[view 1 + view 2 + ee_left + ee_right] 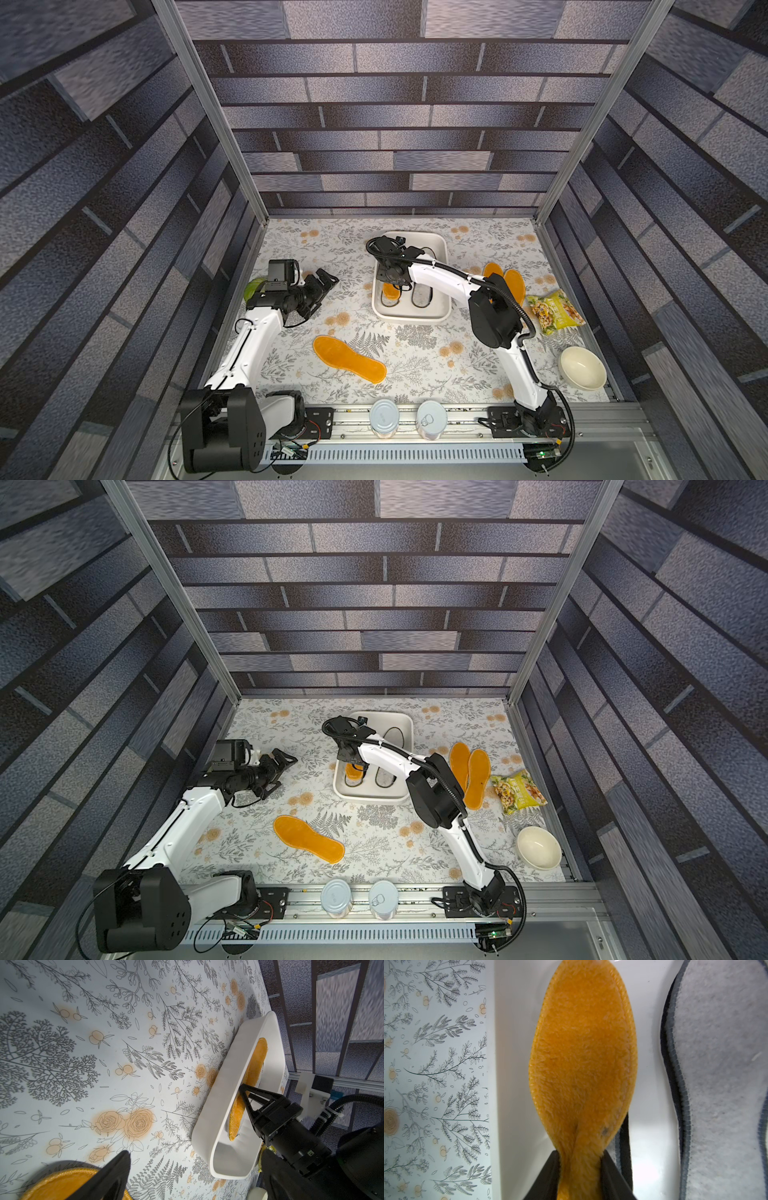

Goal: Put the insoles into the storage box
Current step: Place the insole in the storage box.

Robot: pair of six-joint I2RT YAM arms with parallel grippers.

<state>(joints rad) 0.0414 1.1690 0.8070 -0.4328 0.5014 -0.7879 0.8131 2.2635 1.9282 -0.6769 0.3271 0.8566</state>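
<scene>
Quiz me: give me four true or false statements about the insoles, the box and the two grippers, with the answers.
1. The right gripper pinches an orange insole over the white box. True.
2. The left gripper holds an insole. False: it is open and empty, over the table.
3. Three orange insoles lie on the table outside the box. True: a lone insole near the front and a pair beside the box.
4. The grey insoles lie in the bowl. False: they lie in the box; the bowl is empty.
</scene>
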